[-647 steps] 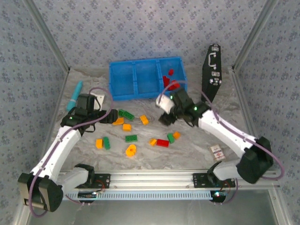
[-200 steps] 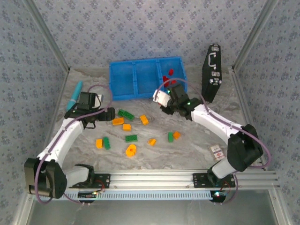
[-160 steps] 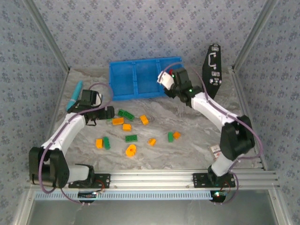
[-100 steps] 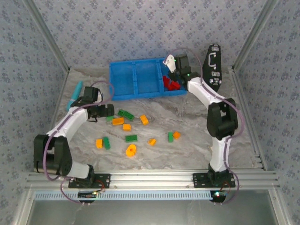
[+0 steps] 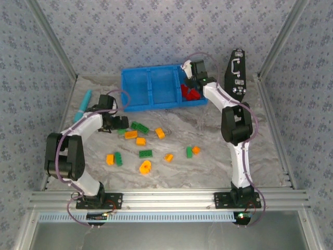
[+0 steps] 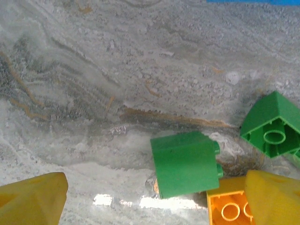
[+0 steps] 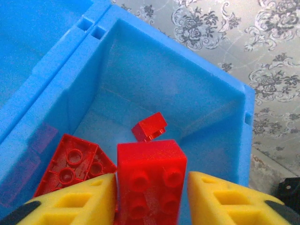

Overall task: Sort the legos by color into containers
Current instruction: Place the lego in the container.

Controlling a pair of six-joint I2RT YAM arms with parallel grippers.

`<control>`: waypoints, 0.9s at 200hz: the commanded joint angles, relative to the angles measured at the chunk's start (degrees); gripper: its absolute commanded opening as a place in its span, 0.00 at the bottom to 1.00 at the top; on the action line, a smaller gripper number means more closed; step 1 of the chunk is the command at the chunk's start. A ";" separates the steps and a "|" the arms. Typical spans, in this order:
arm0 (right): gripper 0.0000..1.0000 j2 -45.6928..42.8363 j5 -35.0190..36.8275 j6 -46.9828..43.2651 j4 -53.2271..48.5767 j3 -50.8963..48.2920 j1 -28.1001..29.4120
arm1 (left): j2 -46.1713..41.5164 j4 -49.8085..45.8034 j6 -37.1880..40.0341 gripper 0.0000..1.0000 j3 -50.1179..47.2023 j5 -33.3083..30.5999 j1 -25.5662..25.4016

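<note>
Tabletop [image 5: 197,172], grey marble pattern, seen from above w/ two robot arms. Far left, a teal cylinder [image 5: 83,104] lies by the edge. The left gripper [image 5: 119,123] sits low over the table, jaws spread wide, holding nothing. In the left wrist view its yellow fingertips [image 6: 33,201] show at the bottom corners. A green brick [image 6: 185,164] lies flat btwn them, nearer the right-hand tip, not gripped. An orange brick [image 6: 227,211] touches its near edge. Approx. ten loose bricks [image 5: 145,153], green and orange, are scattered mid-table. At the back is a blue tray [image 5: 136,89] w/ 3 compartments. The right gripper [image 5: 191,78] hangs over the right compartment, pinching a red brick [image 7: 150,183] btwn both yellow pads [image 7: 225,206]. Other red pieces [image 7: 75,164] lie below it. A black case [image 5: 235,78] stands just right of the tray.
</note>
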 commanded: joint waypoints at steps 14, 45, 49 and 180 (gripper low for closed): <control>0.56 0.28 -2.01 2.11 -1.41 3.35 -0.55 | 3.63 1.13 -1.65 0.95 2.99 1.20 -0.33; 0.69 -1.33 -1.50 2.41 -2.74 3.79 -0.22 | 6.65 1.42 -2.30 0.92 3.83 0.47 -1.22; 0.70 -1.76 -1.09 2.57 -2.77 3.78 -0.14 | 7.00 1.27 -2.42 0.91 3.96 0.43 -1.29; 0.78 -13.14 -4.76 7.90 -13.00 3.96 0.81 | 10.70 2.04 -3.61 0.46 2.83 1.64 -2.05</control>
